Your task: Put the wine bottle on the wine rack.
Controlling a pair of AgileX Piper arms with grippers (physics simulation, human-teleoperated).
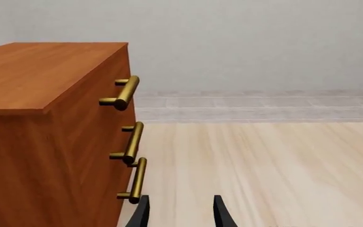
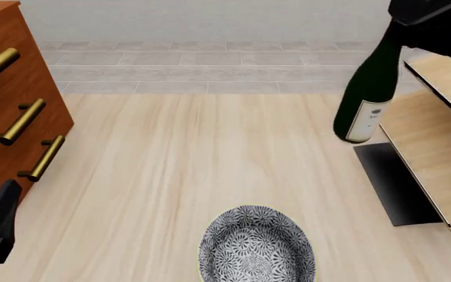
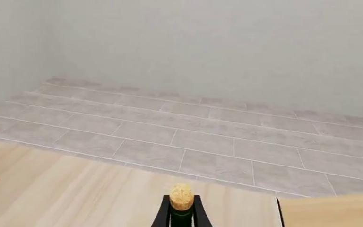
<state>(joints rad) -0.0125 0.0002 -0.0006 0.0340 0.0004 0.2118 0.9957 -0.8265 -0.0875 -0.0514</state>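
Overhead, I see a pale wood-grain table (image 2: 178, 164) ending at grey tiled floor (image 2: 209, 64) and a plain grey wall (image 3: 232, 47). My right gripper (image 3: 181, 215) is clamped on the wine bottle (image 2: 366, 100) at its neck, holding it tilted just beside the wine rack (image 2: 437, 141). My left gripper (image 1: 180, 212) rests with fingers apart near the drawer cabinet (image 1: 49, 137).

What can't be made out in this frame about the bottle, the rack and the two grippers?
- Wine bottle: in the front view the right arm covers its neck top; the right wrist view shows only the cork.
- Wine rack: cut off by the front view's right edge, so its full shape is unknown.
- Right gripper: only finger stubs flanking the neck show.
- Left gripper: all but the tips cut off by the frame's edge.
- Patterned bowl: its near rim is cropped in the front view.
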